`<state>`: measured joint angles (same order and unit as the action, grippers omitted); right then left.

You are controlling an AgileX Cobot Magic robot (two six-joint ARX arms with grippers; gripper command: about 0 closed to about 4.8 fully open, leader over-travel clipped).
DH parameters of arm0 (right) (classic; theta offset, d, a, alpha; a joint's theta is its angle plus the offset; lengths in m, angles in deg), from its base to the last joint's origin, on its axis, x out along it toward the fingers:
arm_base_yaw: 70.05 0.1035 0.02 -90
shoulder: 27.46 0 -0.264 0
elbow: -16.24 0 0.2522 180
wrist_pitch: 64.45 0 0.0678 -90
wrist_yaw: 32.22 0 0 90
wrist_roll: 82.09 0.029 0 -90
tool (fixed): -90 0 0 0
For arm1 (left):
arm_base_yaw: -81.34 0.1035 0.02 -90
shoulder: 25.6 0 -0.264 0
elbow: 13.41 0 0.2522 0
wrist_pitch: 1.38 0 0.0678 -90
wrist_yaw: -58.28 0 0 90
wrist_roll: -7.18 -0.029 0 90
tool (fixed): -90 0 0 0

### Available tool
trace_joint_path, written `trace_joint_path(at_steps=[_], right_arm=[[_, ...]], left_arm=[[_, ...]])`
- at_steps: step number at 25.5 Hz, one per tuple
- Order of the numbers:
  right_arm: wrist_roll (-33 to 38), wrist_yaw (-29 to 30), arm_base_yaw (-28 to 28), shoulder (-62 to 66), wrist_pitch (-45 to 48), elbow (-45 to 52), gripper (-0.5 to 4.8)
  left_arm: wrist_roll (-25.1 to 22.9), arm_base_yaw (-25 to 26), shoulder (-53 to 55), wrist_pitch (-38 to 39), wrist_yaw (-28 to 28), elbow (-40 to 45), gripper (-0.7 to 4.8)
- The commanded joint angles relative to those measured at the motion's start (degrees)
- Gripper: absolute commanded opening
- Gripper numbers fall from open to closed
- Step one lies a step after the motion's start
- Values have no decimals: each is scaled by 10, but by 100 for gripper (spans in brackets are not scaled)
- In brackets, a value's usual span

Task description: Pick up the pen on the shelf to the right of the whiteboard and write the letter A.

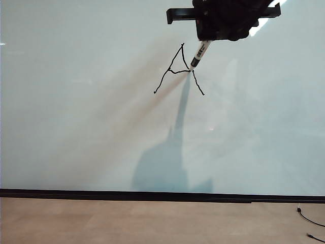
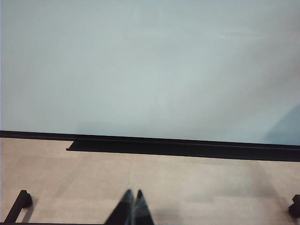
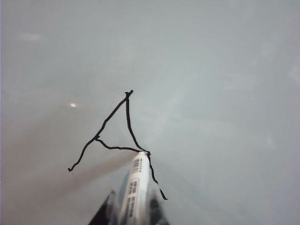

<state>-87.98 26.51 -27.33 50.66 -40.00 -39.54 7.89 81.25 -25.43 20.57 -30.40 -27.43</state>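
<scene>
We see the right gripper [image 1: 210, 38] at the top of the exterior view, clamped on the pen [image 1: 200, 55], whose tip meets the whiteboard [image 1: 76, 101] where the crossbar of the letter A [image 1: 177, 71] joins its right leg. The A shows both legs and the crossbar. The left gripper [image 2: 132, 206] hangs over the floor [image 2: 187, 187] below the board, fingers pressed together, holding nothing.

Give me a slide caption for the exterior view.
Right hand holds the pen, tip at the crossbar of the letter A on the whiteboard.
</scene>
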Motion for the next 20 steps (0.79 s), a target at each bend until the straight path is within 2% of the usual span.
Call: trace_joint_path(at_steps=[1, 15, 17, 20], right_arm=[[-4, -19, -1, -4, 8, -2, -5], [-6, -26, 18, -34, -3, 18, -5], [-6, -34, 57, -62, -15, 31, -5], [-18, -128, 146, -135, -67, 69, -5]], left_arm=[[-2, 0, 0, -5, 2, -1, -5], [-3, 0, 0, -5, 2, -1, -4], [-3, 0, 0, -5, 2, -1, -5], [-3, 0, 0, -5, 2, -1, -5]])
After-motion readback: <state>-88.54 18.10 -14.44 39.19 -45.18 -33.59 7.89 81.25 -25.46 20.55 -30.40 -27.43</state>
